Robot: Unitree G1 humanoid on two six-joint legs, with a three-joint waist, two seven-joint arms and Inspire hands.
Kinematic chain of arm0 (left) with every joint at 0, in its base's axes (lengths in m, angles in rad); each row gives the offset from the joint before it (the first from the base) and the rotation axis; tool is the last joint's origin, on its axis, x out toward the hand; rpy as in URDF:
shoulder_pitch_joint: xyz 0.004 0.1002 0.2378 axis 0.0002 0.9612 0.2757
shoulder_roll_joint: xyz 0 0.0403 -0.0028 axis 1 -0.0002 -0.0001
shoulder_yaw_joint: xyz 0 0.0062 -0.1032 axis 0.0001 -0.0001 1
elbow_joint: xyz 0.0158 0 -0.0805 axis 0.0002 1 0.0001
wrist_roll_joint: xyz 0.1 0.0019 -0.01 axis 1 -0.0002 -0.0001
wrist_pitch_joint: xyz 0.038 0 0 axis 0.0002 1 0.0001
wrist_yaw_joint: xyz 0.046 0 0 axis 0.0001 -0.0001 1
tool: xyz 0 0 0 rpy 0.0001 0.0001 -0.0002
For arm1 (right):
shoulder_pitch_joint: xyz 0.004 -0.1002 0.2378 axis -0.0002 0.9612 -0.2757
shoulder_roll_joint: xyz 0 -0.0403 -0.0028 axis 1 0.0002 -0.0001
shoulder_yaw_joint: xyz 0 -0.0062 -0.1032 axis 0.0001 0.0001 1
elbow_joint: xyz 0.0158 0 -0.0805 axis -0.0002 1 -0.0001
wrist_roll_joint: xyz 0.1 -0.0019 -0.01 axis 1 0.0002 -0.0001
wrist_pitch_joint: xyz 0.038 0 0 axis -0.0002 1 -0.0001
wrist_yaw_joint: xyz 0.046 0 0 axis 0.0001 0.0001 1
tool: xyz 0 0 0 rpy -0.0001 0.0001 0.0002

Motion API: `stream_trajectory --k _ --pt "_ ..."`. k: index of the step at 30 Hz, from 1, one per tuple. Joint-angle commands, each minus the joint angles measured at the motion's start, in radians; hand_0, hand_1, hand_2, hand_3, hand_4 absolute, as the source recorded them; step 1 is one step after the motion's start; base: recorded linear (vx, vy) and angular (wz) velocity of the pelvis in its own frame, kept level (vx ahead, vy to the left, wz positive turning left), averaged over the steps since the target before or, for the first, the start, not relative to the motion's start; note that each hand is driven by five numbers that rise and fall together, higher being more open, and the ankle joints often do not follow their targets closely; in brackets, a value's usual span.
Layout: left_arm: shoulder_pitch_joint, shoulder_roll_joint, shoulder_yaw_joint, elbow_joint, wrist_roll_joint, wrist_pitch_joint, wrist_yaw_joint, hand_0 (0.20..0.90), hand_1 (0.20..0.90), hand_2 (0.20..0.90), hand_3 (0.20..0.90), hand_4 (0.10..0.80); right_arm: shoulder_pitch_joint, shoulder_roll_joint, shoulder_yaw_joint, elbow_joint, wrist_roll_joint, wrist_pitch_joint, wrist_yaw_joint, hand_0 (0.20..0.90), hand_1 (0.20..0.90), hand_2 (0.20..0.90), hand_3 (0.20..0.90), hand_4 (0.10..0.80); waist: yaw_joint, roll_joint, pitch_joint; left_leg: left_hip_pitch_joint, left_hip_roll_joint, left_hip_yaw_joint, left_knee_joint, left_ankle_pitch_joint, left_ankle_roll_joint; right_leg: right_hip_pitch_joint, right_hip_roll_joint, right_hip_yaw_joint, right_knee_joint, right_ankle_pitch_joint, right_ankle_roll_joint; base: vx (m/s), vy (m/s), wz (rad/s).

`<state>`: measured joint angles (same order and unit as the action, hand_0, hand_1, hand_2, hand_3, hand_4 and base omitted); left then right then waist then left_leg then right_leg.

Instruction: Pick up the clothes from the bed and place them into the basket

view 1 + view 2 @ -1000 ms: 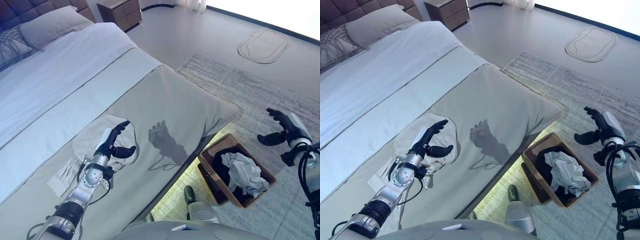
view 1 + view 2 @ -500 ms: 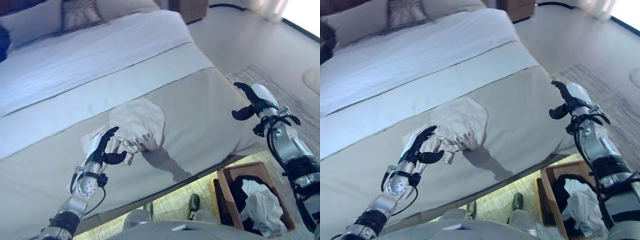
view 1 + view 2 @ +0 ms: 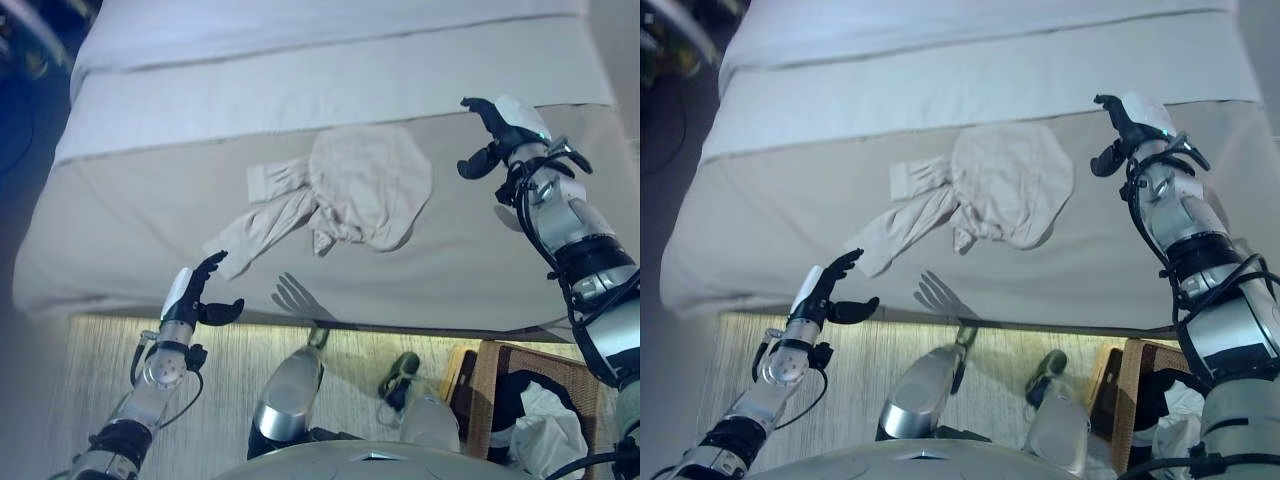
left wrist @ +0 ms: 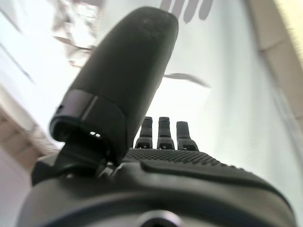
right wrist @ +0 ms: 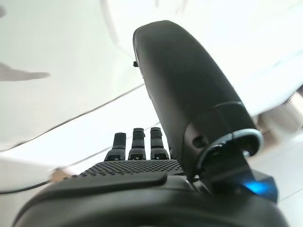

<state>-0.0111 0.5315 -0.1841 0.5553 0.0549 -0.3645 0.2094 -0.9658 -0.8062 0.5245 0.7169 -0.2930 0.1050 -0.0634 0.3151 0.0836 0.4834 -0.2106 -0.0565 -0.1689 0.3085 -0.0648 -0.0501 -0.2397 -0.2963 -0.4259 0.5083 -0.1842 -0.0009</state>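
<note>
We see a pale beige garment (image 3: 345,195) crumpled on the grey cover of the bed (image 3: 140,200), near the middle of its near part, with one sleeve-like end trailing toward the left and the near edge. It looks like soft, thin cloth, wrinkled and bunched, with a rounded, flatter patch on its right side.

Our left hand (image 3: 195,295) hovers over the bed at its near edge, with fingers spread and relaxed and nothing in them; its fingertips are close to the end of the garment's trailing sleeve. Our right hand (image 3: 497,128) hovers over the bed to the right of the garment, also spread and empty, near the cloth but not touching it.

The woven basket (image 3: 500,385) stands on the floor at the near right, beside the bed, and already holds a white piece (image 3: 545,420) and something dark.

We judge the risks as these. The limp cloth may be pinched by only one fold, so the trailing sleeve could drag, catch on the bed edge or slip free on the way over. The smooth cover may bunch up and get gripped along with the garment. The basket sits low and partly out of view, so a release could miss its rim.
</note>
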Motion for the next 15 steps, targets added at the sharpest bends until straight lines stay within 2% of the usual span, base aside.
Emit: stream_trajectory --k 1,5,8,14,15 --pt "0.024 0.086 0.033 -0.136 -0.016 -0.098 0.05 0.9 0.9 0.9 0.9 0.8 -0.156 -0.025 0.043 -0.058 0.024 0.009 -0.063 0.9 0.9 0.9 0.9 0.8 0.034 -0.008 -0.023 -0.099 -0.026 0.05 0.173 -0.084 0.019 0.045 0.065 0.006 0.167 -0.129 -0.061 -0.027 0.002 0.21" --pt "0.01 0.095 0.015 -0.191 -0.029 -0.106 0.075 0.9 0.9 0.9 0.9 0.8 -0.215 -0.009 0.075 -0.051 0.026 0.048 -0.056 0.9 0.9 0.9 0.9 0.8 0.058 0.01 0.031 -0.169 -0.061 0.051 0.248 -0.095 0.041 -0.015 0.046 0.002 0.267 -0.161 -0.072 -0.047 0.036 0.17" --pt "0.016 0.105 0.008 -0.238 -0.036 -0.13 0.103 0.9 0.9 0.9 0.9 0.8 -0.231 -0.007 0.089 -0.039 0.032 0.068 -0.062 0.9 0.9 0.9 0.9 0.8 0.071 0.017 0.037 -0.239 -0.083 0.054 0.301 -0.106 0.055 -0.075 0.04 -0.003 0.326 -0.179 -0.078 -0.04 0.025 0.17" --pt "0.02 0.119 -0.002 -0.286 -0.046 -0.155 0.145 0.9 0.9 0.9 0.9 0.8 -0.243 0.0 0.104 -0.007 0.046 0.077 -0.065 0.9 0.9 0.9 0.9 0.8 0.087 0.017 0.037 -0.347 -0.102 0.066 0.408 -0.142 0.076 -0.169 0.034 -0.009 0.418 -0.208 -0.089 -0.019 0.007 0.11" --pt "0.021 0.122 -0.006 -0.299 -0.057 -0.165 0.157 0.9 0.9 0.9 0.9 0.8 -0.248 0.01 0.112 0.01 0.039 0.074 -0.061 0.9 0.9 0.9 0.9 0.8 0.091 0.018 0.037 -0.385 -0.106 0.067 0.449 -0.157 0.084 -0.204 0.036 -0.009 0.453 -0.221 -0.098 -0.001 0.023 0.05"
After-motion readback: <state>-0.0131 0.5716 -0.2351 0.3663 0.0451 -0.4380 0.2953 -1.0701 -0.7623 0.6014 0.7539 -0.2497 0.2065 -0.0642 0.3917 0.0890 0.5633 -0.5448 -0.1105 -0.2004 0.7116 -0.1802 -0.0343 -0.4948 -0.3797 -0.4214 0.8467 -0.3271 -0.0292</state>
